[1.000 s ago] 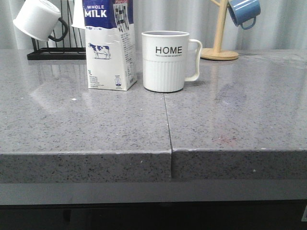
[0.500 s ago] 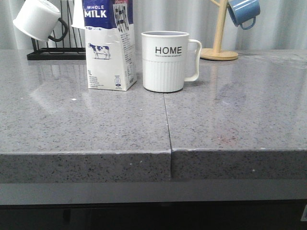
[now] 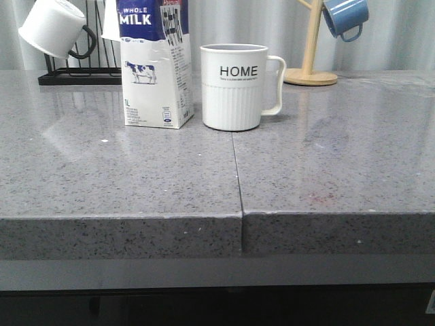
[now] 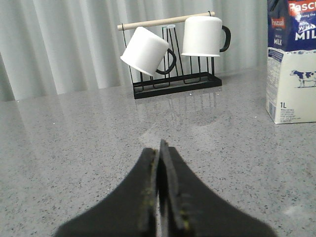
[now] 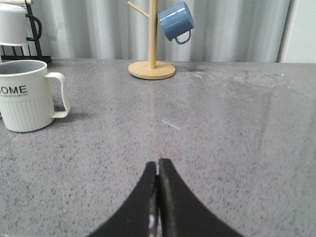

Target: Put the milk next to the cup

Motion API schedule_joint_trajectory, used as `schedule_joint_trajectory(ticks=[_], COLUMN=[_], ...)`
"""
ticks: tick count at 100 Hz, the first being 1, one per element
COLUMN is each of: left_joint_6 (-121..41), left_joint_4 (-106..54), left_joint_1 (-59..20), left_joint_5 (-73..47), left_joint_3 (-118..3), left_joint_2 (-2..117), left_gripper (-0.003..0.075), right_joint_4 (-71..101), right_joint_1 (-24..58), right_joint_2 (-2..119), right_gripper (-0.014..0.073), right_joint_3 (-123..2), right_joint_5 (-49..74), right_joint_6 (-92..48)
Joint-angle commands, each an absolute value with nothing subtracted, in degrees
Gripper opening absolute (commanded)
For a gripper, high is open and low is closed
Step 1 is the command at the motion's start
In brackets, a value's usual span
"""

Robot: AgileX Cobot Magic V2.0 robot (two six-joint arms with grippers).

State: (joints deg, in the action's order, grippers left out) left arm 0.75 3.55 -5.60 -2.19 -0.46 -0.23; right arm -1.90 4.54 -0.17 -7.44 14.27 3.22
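Observation:
The milk (image 3: 153, 64), a tall white carton with a dark blue top, stands upright on the grey counter just left of the cup (image 3: 235, 86), a white ribbed "HOME" mug whose handle points right. A small gap separates them. The carton also shows in the left wrist view (image 4: 292, 61), and the cup in the right wrist view (image 5: 25, 95). My left gripper (image 4: 159, 148) is shut and empty, low over the counter, away from the carton. My right gripper (image 5: 158, 164) is shut and empty, well away from the cup. Neither gripper shows in the front view.
A black rack (image 3: 78, 73) with plain white mugs (image 3: 53, 27) stands at the back left. A wooden mug tree (image 3: 311, 68) holding a blue mug (image 3: 346, 17) stands at the back right. A seam (image 3: 236, 170) runs down the counter to its front edge.

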Motion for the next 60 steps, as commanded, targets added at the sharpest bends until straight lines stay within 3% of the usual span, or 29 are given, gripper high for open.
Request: schedule_joint_trajectory(ticks=[1, 60], left_joint_6=[1.2, 1.2], left_joint_4=[3.0, 3.0], left_joint_1=[-5.7, -5.7], left_joint_5=[2.4, 2.4], left_joint_3=[2.5, 2.5], left_joint_2=[-2.1, -2.1], left_gripper=[-0.0020, -0.0021], right_joint_4=[-1.6, -1.7], right_joint_1=[4.9, 5.0], right_joint_2=[-1.5, -1.7], right_gripper=[-0.0121, -0.0121], right_joint_3=[-6.3, 0.5], right_joint_5=[7.5, -2.7], right_joint_6=[2.2, 2.4])
